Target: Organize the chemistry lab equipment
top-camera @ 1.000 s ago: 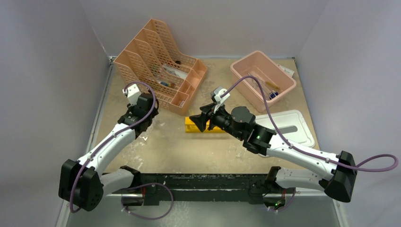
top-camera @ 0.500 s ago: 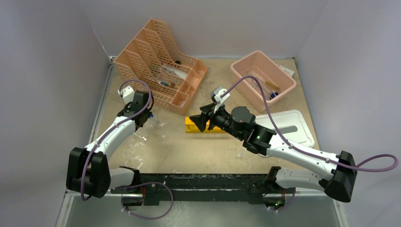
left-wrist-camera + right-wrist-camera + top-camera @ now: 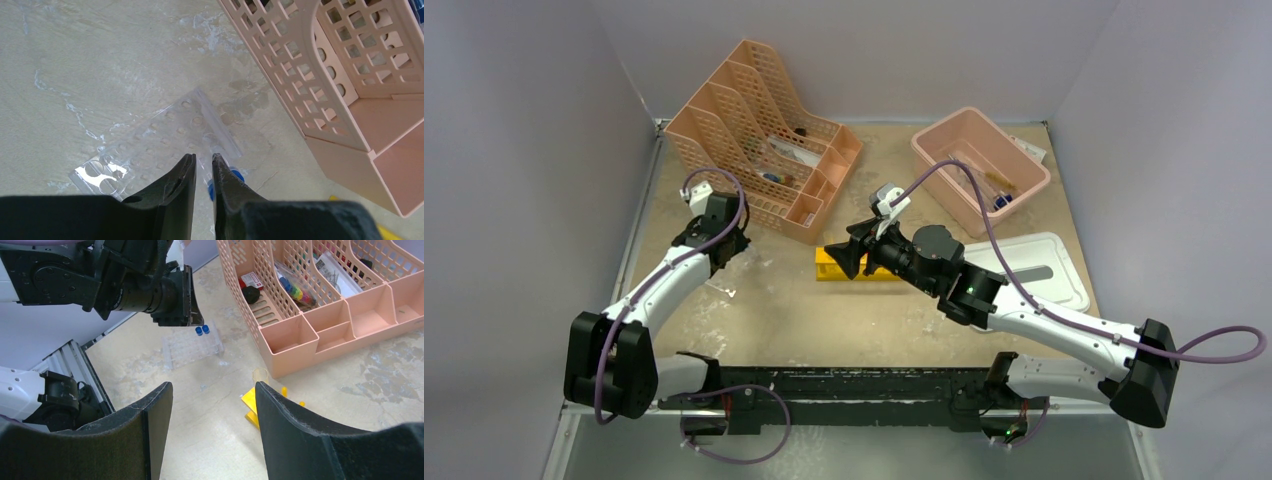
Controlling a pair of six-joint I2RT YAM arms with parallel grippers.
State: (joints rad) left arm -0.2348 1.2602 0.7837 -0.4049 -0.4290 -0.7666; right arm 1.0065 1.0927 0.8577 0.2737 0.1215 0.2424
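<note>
A clear plastic rack (image 3: 150, 145) with rows of holes lies flat on the table, and two thin blue-capped tubes (image 3: 202, 330) sit at its end. My left gripper (image 3: 202, 159) points down at that end, its jaws narrowed onto one clear tube, with a blue cap (image 3: 238, 175) showing just beside the right finger. From above, the left gripper (image 3: 721, 258) is in front of the organizer. The yellow test-tube rack (image 3: 826, 266) lies mid-table with one clear tube (image 3: 260, 375) standing in it. My right gripper (image 3: 214, 387) hovers open over the yellow rack's left end, holding nothing.
The peach mesh organizer (image 3: 754, 130) stands at the back left, close to my left gripper, with small items in its slots. A pink tub (image 3: 979, 165) sits at the back right, its white lid (image 3: 1034, 270) lying in front of it.
My left arm shifted slightly left and settled over the clear rack, and its jaws closed in on a tube. The right arm stayed still.
</note>
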